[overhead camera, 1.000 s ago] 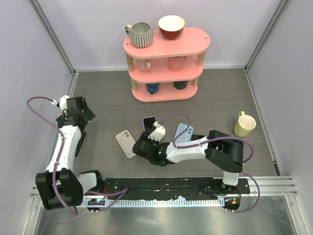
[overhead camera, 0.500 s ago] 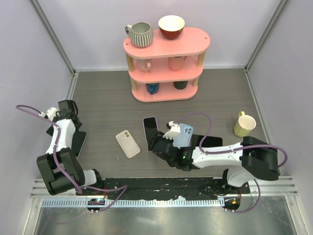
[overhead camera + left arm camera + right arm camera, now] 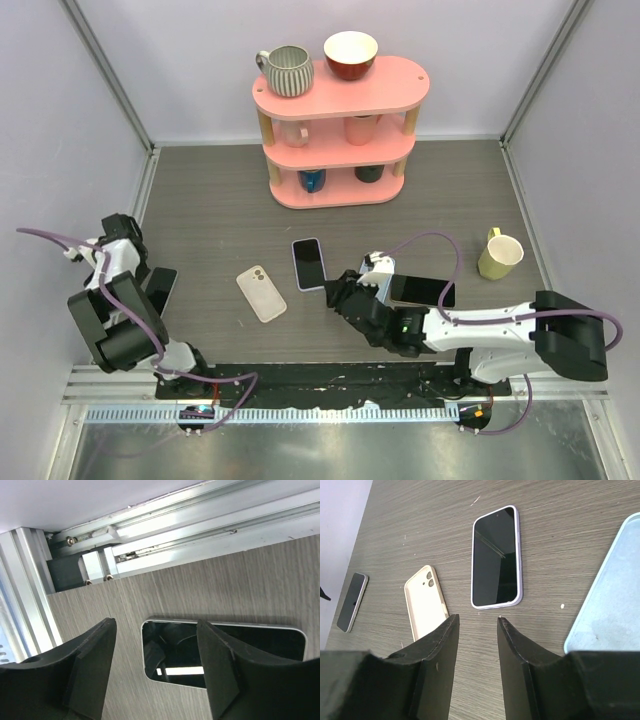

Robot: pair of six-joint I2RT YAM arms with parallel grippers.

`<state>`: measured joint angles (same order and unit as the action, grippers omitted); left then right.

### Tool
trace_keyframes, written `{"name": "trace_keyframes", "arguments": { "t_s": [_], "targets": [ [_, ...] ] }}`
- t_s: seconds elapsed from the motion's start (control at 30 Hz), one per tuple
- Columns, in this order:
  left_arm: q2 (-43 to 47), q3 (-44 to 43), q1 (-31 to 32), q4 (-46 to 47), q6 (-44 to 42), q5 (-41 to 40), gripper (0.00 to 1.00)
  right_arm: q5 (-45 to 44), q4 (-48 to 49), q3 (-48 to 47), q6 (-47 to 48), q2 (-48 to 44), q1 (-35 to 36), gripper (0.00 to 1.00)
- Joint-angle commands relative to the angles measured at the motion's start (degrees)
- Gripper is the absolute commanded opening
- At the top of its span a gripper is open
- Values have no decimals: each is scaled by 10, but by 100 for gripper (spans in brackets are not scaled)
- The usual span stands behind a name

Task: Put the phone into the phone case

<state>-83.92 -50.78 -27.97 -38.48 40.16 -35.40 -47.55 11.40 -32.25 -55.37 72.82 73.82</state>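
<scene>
Phone (image 3: 309, 263) beside cream case (image 3: 261, 293)

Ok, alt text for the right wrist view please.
The right gripper, open and empty, hovers over a table. Beyond it lie a lilac-edged phone, screen up, a cream phone case to its left and a pale blue case at the right edge.

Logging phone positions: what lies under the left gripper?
A dark-screened phone lies flat, face up on the table, below the open left gripper. One finger covers part of the phone's middle, so that stretch cannot be seen.
</scene>
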Motion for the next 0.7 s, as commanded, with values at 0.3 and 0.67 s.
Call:
{"name": "trace_keyframes", "arguments": {
  "t_s": [0.3, 0.67],
  "targets": [
    [-57, -9, -15, 1, 19, -46, 54, -56, 28, 46, 17, -68, -3, 42],
    [-98, -6, -16, -5, 11, 21, 59, -64, 21, 70, 4, -110, -3, 42]
  ]
}}
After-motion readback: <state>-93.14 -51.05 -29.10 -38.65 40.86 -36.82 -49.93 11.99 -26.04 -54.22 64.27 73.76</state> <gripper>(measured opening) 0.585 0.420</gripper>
